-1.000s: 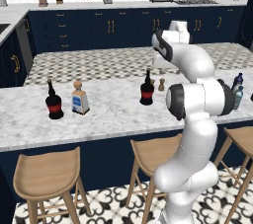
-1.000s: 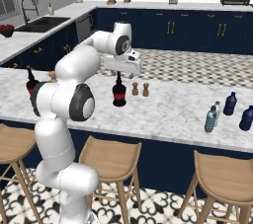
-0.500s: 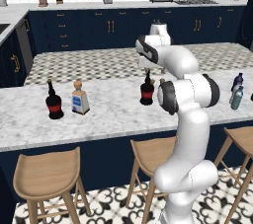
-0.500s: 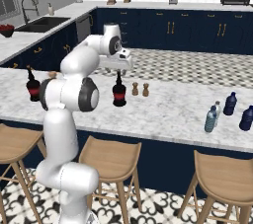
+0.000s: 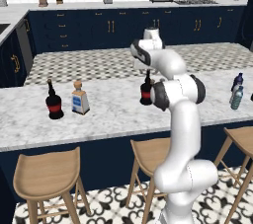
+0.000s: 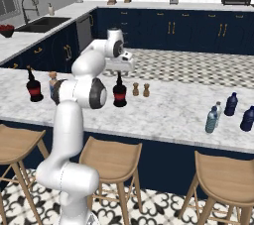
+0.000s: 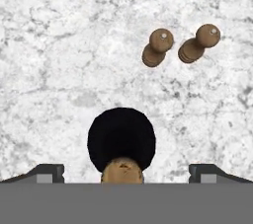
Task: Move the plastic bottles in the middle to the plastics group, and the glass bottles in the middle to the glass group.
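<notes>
A black round-bodied glass bottle (image 5: 145, 92) (image 6: 119, 95) with a red band stands mid-counter. My gripper (image 5: 146, 68) (image 6: 120, 71) hangs open directly above its neck, not touching it. In the hand view the bottle (image 7: 121, 136) sits centred between the two fingertips (image 7: 47, 172), cork top up, with my gripper (image 7: 126, 173) over it. The glass group stands at the left: a twin black bottle (image 5: 54, 102) (image 6: 33, 86) and a clear square bottle (image 5: 79, 99). On the right, the teal plastic bottle (image 5: 237, 97) (image 6: 212, 120) stands by a navy bottle (image 5: 238, 80) (image 6: 230, 104).
Two small brown shakers (image 6: 141, 89) (image 7: 158, 48) stand just right of the middle bottle. Another navy bottle (image 6: 247, 118) is at the far right edge. Wooden stools (image 5: 47, 173) line the near side of the marble counter (image 5: 113, 114).
The arm has swung left and the hand has come down over the middle black bottle. The jaws stayed open and no bottle moved.
</notes>
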Controlling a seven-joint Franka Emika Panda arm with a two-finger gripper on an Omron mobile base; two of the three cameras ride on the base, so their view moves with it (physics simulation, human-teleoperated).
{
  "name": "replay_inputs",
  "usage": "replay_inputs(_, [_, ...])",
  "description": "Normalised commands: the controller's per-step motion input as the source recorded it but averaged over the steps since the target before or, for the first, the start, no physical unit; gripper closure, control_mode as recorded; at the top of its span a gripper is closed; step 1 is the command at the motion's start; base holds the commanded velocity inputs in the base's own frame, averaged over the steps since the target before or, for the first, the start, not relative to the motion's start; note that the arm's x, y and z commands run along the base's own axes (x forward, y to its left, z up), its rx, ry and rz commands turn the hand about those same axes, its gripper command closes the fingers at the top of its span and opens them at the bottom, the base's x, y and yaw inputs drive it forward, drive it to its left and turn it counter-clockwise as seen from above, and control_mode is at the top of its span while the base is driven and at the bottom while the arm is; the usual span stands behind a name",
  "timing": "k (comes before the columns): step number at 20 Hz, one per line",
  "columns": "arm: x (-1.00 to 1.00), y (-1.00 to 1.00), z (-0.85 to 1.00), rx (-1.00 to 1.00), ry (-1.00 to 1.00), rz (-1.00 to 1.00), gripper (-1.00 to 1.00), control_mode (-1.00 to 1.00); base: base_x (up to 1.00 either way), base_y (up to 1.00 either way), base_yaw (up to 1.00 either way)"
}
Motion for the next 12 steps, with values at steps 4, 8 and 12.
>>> replay_inputs(4, [0.37, 0.00, -0.17, 0.00, 0.01, 0.00, -1.00, -1.00, 0.00, 0.00, 0.00])
replay_inputs(8, [0.09, 0.00, -0.05, 0.00, 0.00, 0.00, -1.00, -1.00, 0.00, 0.00, 0.00])
replay_inputs(12, [-0.04, 0.00, -0.07, 0.00, 0.00, 0.00, -1.00, -1.00, 0.00, 0.00, 0.00])
